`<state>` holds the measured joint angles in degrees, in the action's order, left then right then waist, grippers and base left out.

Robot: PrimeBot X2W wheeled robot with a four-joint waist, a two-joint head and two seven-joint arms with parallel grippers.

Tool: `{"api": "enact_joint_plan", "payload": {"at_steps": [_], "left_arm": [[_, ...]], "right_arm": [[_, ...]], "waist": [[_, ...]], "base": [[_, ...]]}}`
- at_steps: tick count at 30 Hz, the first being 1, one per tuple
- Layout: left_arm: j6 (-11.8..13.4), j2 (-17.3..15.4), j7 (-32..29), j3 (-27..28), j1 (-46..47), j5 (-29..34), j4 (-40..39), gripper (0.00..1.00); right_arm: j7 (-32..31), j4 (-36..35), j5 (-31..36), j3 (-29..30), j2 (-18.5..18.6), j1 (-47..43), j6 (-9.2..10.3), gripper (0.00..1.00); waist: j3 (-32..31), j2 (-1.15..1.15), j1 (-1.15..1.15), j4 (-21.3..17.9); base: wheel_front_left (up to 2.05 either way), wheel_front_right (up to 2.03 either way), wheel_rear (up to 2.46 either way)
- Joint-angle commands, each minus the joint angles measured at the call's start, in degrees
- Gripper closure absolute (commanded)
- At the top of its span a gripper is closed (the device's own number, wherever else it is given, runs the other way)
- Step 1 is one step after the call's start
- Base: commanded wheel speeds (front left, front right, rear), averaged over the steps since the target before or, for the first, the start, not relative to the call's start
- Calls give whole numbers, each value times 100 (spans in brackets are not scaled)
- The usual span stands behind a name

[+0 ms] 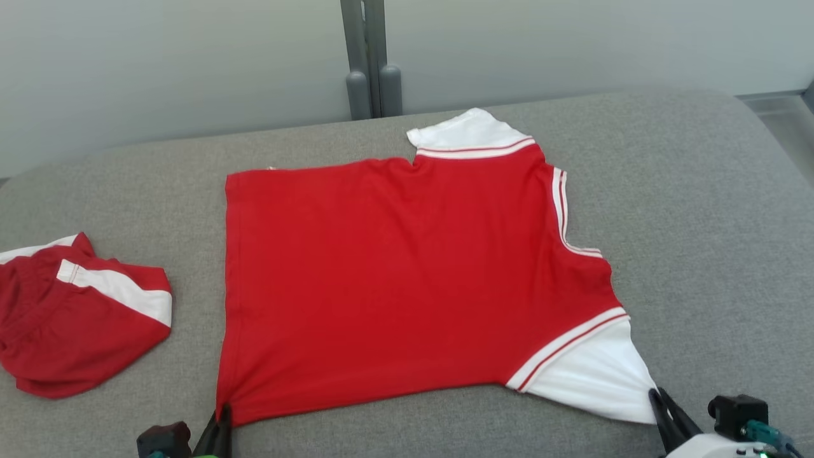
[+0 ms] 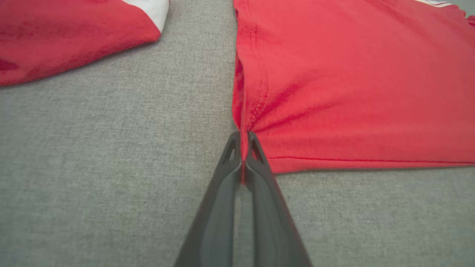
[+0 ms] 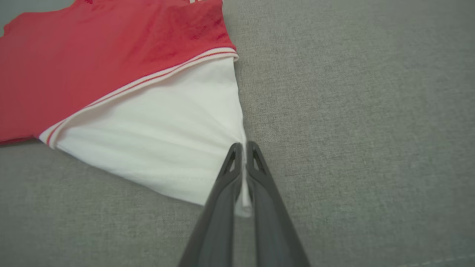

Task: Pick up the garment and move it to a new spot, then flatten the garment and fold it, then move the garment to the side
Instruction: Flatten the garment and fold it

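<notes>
A grey-clothed tabletop (image 1: pixel 699 191) is seen across the head view, with a pale wall behind it. A red shirt (image 1: pixel 394 280) is spread flat near the middle of it. The shirt is laid sideways, with the hem towards the robot's left and the neck towards its right. Few wrinkles are seen on the red body.

A second red and white garment (image 1: pixel 70 318) is bunched at the left edge. It is kept apart from the shirt by a strip of bare cloth.

A grey post (image 1: pixel 371 57) is seen standing behind the far edge.

The far sleeve (image 1: pixel 467 133) is white, trimmed in red stripes, and lies flat. The near sleeve (image 1: pixel 591 375) is also white, and is drawn to a point towards the lower right.

The left tool (image 1: pixel 222 423) is clamped on the near hem corner of the shirt. In the left wrist view its fingers (image 2: pixel 256 159) are closed together with red fabric (image 2: pixel 352 74) pinched between them, and creases are seen fanning out from the grip.

The right tool (image 1: pixel 656 397) is clamped on the tip of the near sleeve. In the right wrist view white cloth (image 3: pixel 156 141) is pinched between the closed fingers (image 3: pixel 259 174).
</notes>
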<state>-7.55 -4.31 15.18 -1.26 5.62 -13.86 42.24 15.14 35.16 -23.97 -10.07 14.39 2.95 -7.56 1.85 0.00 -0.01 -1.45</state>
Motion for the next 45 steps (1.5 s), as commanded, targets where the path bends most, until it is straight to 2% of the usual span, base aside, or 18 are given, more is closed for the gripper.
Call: {"api": "enact_joint_plan", "payload": {"at_steps": [1,9,13,19,24,28,34,45], "left_arm": [[15,-33,-9,79,-192,28,-32,100],[15,47,-6,249,-835,-17,-233,100],[15,72,-6,273,-960,-9,-561,100],[14,96,-5,130,-663,-29,-1349,100],[14,106,-6,-2,-391,-37,-1434,100],[13,111,-6,-34,23,3,-1310,100],[14,121,-6,-80,784,220,-793,100],[13,132,-6,-124,1665,351,-194,100]], "right_arm": [[1,30,15,34,11,-197,14,100],[1,-115,27,124,3,-653,14,100],[2,-447,52,271,20,-713,14,100],[3,-1357,28,419,23,-451,12,100],[2,-1546,80,320,32,-56,12,100],[3,-1380,146,215,17,489,12,100],[2,-683,352,80,10,1433,12,100],[3,158,517,79,-84,2376,12,100]], "waist": [[-349,0,1,-42],[-494,0,1,-118],[-440,0,1,-68],[-225,0,1,35],[-59,0,1,72],[166,0,1,98],[550,0,1,181],[1246,0,1,272]], "base": [[0,0,0],[0,0,0],[0,0,0],[0,0,0],[0,0,0],[0,0,0],[0,0,0],[0,0,0]]}}
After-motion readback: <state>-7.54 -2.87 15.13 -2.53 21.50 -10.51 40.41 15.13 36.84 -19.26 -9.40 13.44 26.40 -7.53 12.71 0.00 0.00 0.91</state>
